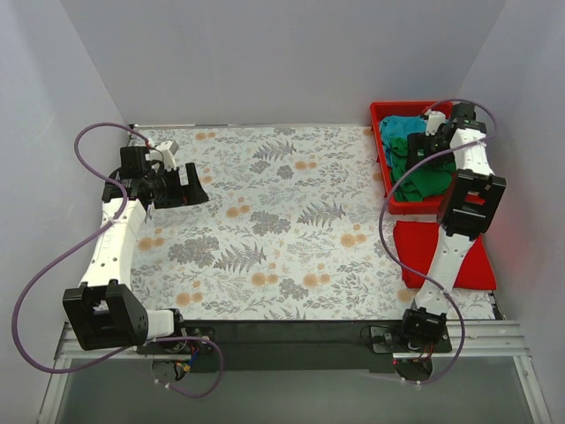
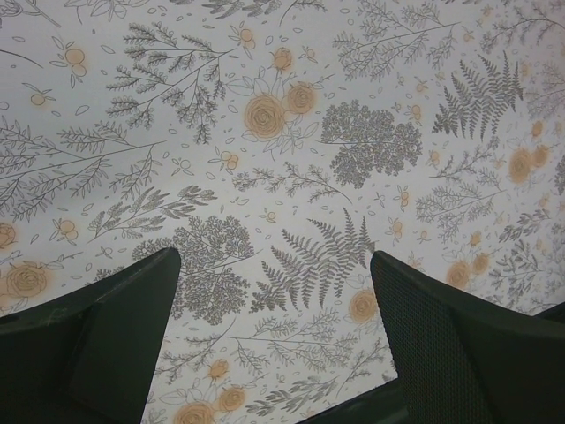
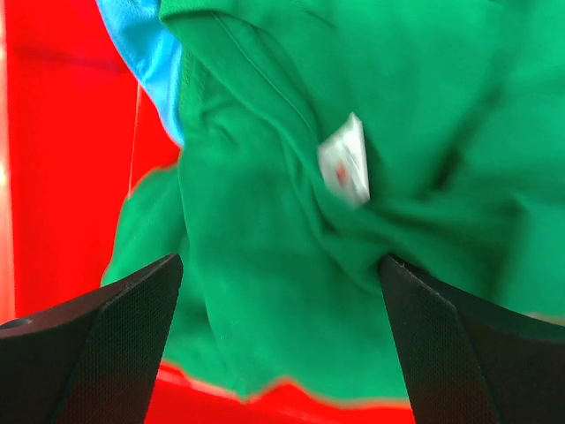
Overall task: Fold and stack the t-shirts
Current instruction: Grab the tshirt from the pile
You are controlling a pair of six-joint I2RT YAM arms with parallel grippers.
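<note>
1. The green t-shirt (image 3: 291, 265) lies crumpled in the red tub (image 1: 380, 113) at the far right corner of the tabletop (image 1: 282, 203), partly over the teal t-shirt (image 1: 397, 125).
2. The right fingers (image 3: 106, 336) hang directly above the green fabric, spread apart and gripping nothing. The bunched cloth shows no clear long axis.
3. The left fingers (image 2: 106, 336), also apart, hover near the left edge, well apart from both shirts.
</note>
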